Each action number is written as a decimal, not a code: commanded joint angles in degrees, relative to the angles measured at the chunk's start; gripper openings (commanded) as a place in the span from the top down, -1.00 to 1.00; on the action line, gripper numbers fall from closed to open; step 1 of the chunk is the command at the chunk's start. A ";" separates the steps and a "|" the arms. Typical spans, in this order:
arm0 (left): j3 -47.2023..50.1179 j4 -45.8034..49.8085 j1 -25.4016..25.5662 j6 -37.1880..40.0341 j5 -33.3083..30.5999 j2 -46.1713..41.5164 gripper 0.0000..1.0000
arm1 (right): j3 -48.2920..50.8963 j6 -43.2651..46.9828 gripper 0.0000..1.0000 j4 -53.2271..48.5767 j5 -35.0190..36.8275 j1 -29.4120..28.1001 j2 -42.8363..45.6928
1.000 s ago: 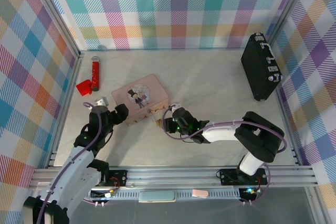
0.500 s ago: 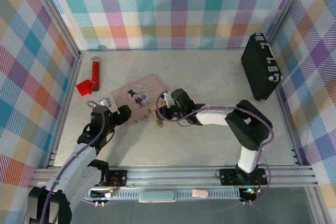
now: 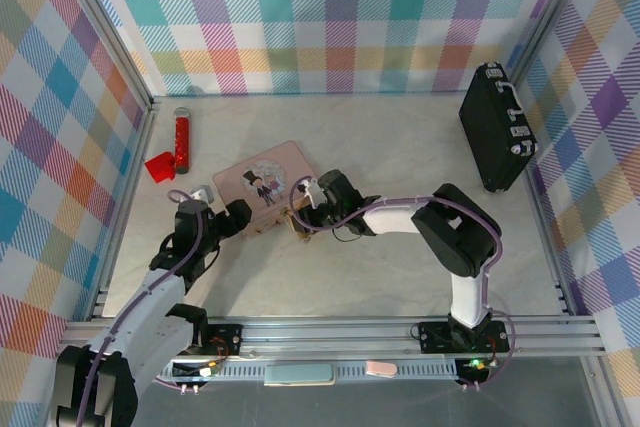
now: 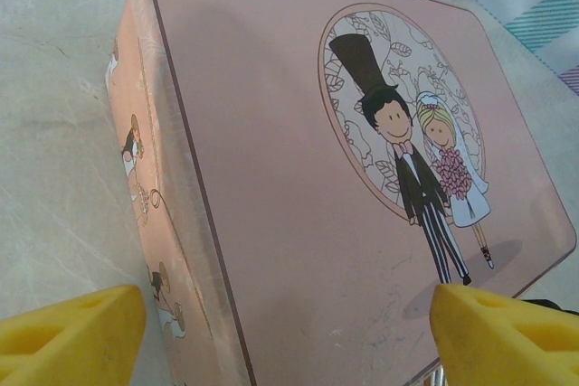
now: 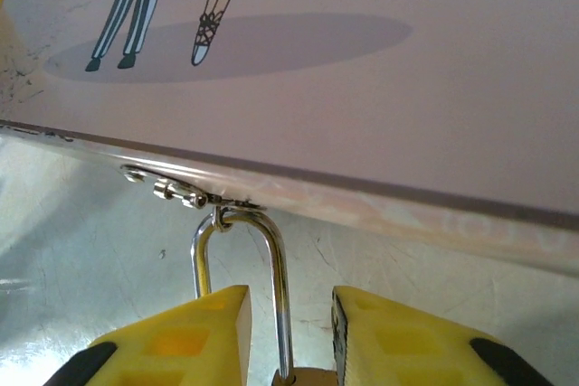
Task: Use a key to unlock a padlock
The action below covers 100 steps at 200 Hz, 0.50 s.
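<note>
The padlock (image 5: 281,314) hangs at the near right edge of the pink box (image 3: 268,185), its shackle hooked through a small silvery staple (image 5: 176,192) on the box's rim. Its long axis runs roughly square to that edge: shackle end toward the box, body end pointing away from it over the tabletop (image 3: 400,147). The shackle is a thin, bright, round metal wire bent into a narrow U. Below it only a sliver of brass-coloured body shows, and the rest is hidden. The right gripper (image 5: 289,336) meets the padlock from the side away from the box. Its blocky yellow fingers (image 5: 181,341) stand a narrow gap apart, with one shackle leg between them and the other leg passing behind one finger. Whether they press on the body cannot be told. The left gripper (image 4: 289,341) sits at the box's near left end, its yellow fingers (image 4: 72,332) spread wide and holding nothing, one beside the side wall and one over the lid. The box is flat and rectangular with rounded corners. Its matt pink lid is lightly scuffed and carries an oval medallion of a cartoon bride and groom, and the worn side wall is printed with small figures. The tabletop is pale, marbled grey. A red tube (image 3: 182,137) lies beyond the box's far left. A black case (image 3: 495,127) stands well apart to the box's right, near the plaid wall (image 3: 340,17).
</note>
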State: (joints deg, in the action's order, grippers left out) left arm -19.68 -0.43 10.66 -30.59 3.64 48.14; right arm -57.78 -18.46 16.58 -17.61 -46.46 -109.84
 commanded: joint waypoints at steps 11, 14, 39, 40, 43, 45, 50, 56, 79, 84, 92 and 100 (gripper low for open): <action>0.53 -2.15 -1.08 -0.38 1.02 0.60 -0.64 | -1.81 0.98 0.47 0.51 -2.42 -0.13 -1.76; 0.53 -2.13 -1.08 -0.39 1.02 0.67 -0.64 | -1.81 0.95 0.48 0.62 -2.51 -0.10 -1.82; 0.48 -2.47 -1.16 -0.41 1.43 1.46 -0.64 | -1.81 0.70 0.53 0.88 -3.00 -0.13 -2.20; 0.45 -2.47 -1.16 -0.42 1.44 1.49 -0.64 | -1.81 0.75 0.53 0.90 -3.02 -0.13 -2.21; 0.44 -2.58 -1.16 -0.43 1.53 1.62 -0.64 | -1.73 0.71 0.54 0.98 -3.12 -0.11 -2.22; 0.43 -2.70 -1.16 -0.48 1.65 1.74 -0.64 | -1.77 0.66 0.54 1.04 -3.22 -0.12 -2.22; 0.39 -2.81 -1.16 -0.51 1.87 1.99 -0.64 | -1.76 0.58 0.55 1.05 -3.49 -0.08 -2.30; 0.35 -3.04 -1.12 -0.59 2.18 2.33 -0.64 | -1.72 0.51 0.56 1.10 -3.71 -0.12 -2.39; 0.00 -3.56 -1.16 -0.77 2.94 3.73 -0.63 | -1.64 -0.06 0.61 1.65 -4.35 -0.13 -2.56; -0.08 -3.67 -1.16 -0.85 3.16 3.91 -0.63 | -1.55 -0.24 0.62 1.83 -4.44 -0.10 -2.57; -0.14 -3.87 -1.16 -0.94 3.45 4.22 -0.62 | -1.59 -0.38 0.63 1.87 -4.53 -0.13 -2.70; -0.26 -3.97 -1.16 -0.99 3.64 4.49 -0.61 | -1.50 -0.62 0.65 1.86 -4.38 -0.13 -2.81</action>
State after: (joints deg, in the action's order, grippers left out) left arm -19.68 -2.24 10.55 -30.76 5.54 51.96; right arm -58.22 -18.61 17.06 -20.23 -46.46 -111.72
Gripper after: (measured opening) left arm 0.812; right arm 0.187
